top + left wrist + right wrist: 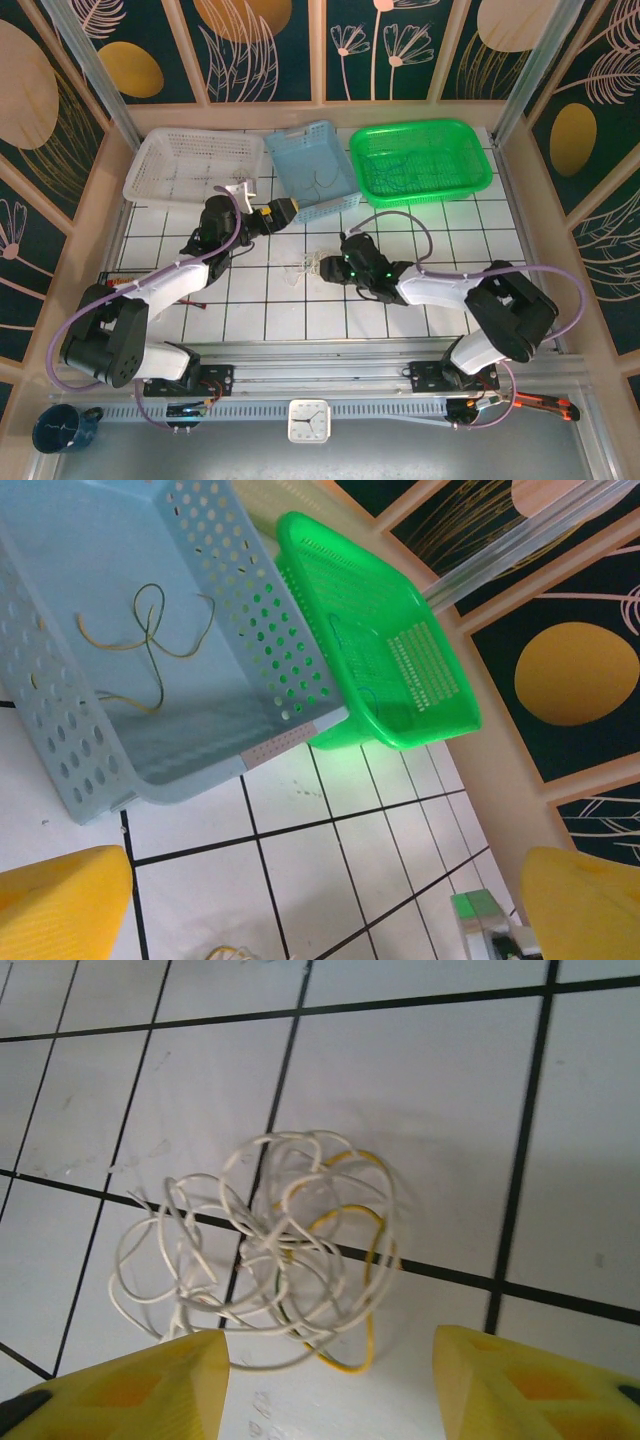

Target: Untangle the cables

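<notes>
Hovering low over the tiled table (450,1090), my right claw (330,1360) has its fingers apart, nothing clamped. The cables (280,1250), a white and yellow tangle, lie on the tiles just ahead of the gap. My left claw (320,910) gapes wide near the blue basket (250,610); one yellowish wire (150,640) lies loose inside it.

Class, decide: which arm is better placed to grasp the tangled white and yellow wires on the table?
Right: the right pincer hangs at the wire bundle, jaws apart around it; the left pincer faces the blue basket instead.
</notes>
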Available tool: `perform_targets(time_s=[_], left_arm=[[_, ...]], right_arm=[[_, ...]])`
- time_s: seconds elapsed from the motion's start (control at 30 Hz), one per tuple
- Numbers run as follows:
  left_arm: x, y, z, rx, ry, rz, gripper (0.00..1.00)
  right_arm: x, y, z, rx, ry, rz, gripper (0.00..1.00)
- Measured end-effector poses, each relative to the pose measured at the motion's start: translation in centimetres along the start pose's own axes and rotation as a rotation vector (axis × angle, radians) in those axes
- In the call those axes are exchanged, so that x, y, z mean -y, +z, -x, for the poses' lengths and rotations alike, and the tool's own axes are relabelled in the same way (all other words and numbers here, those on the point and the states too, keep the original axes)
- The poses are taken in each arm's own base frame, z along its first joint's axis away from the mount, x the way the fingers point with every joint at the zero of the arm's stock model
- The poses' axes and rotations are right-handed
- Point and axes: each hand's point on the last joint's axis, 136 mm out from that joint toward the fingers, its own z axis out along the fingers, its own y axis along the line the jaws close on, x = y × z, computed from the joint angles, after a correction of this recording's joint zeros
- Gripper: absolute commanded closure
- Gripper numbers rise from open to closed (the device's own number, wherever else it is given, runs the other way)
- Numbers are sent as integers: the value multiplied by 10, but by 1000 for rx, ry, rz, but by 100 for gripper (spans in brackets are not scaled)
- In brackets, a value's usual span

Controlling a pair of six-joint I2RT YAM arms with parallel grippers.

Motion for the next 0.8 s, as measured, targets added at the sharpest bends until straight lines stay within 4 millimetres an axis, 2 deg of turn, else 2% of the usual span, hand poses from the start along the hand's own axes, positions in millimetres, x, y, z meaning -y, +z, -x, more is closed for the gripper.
perform_targets(time_s=[0.13,0.27,0.37,0.5,0.57,0.8], left_arm=[[2,-1,1,4,-7,-4,1],[5,-2,4,11,-7,-12,1],[14,-3,12,25,0,-27,1],[29,-5,24,49,15,-57,1],[34,-7,29,59,21,-67,1],[39,-8,33,64,18,-78,1]], right_arm=[[-8,8,-1,-6,-11,11,43],[-6,19,-4,-14,-13,-4,45],[-2,23,-6,-17,-15,-22,56],[0,23,-2,-1,-17,-37,86],[1,23,-1,5,-19,-45,98],[9,14,8,41,-21,-81,100]])
